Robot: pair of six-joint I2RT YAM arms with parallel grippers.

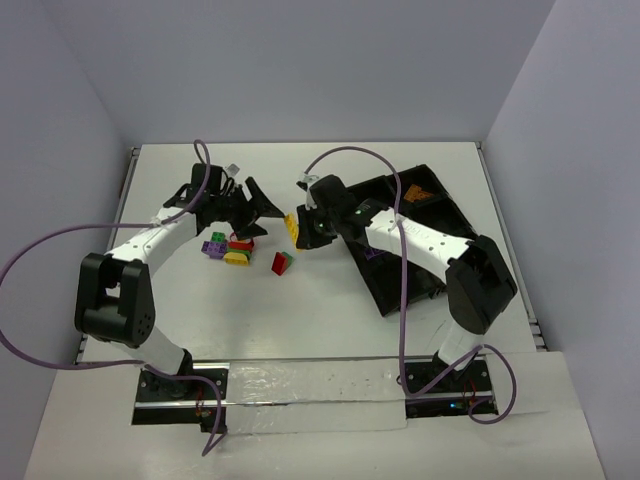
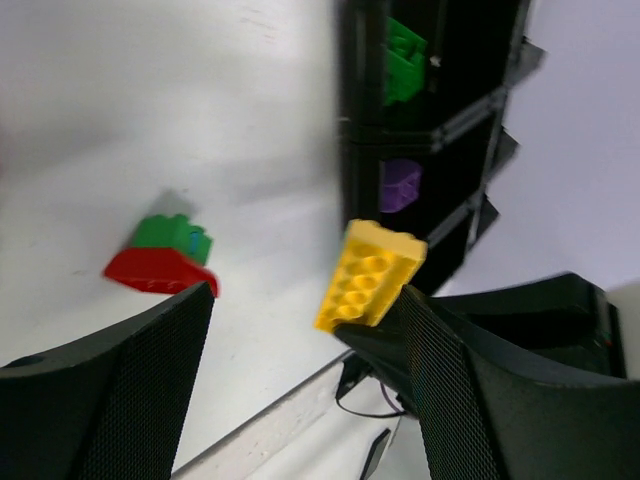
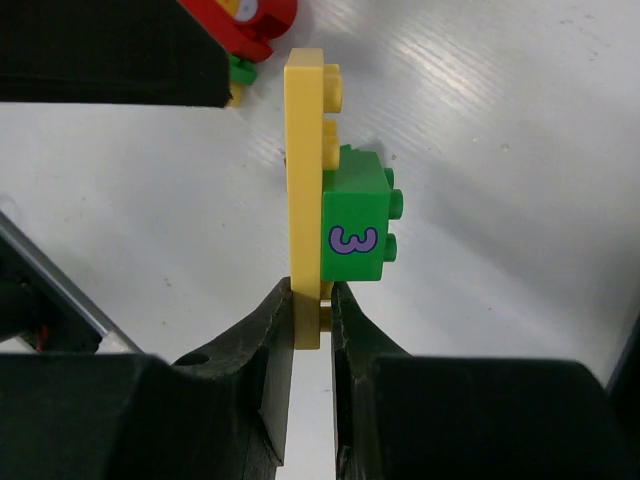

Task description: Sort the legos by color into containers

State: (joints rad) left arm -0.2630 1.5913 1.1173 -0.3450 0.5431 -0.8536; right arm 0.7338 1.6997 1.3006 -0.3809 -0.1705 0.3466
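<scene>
My right gripper (image 3: 312,305) is shut on a flat yellow lego (image 3: 305,150) with a green lego marked "3" (image 3: 355,225) on the table behind it, and holds only the yellow one above the table. In the top view the right gripper (image 1: 301,222) holds this yellow lego (image 1: 291,226) just left of the black divided tray (image 1: 455,240). My left gripper (image 1: 262,208) is open and empty, facing the yellow lego (image 2: 370,275) from the left. A red and green lego (image 1: 282,263) lies alone. A pile of purple, green, red and yellow legos (image 1: 226,248) lies under the left arm.
The tray's compartments hold green legos (image 2: 403,60), a purple lego (image 2: 400,185) and an orange piece (image 1: 416,193). The left gripper's finger (image 3: 110,50) fills the top left of the right wrist view, close to the held lego. Purple cables arc over both arms.
</scene>
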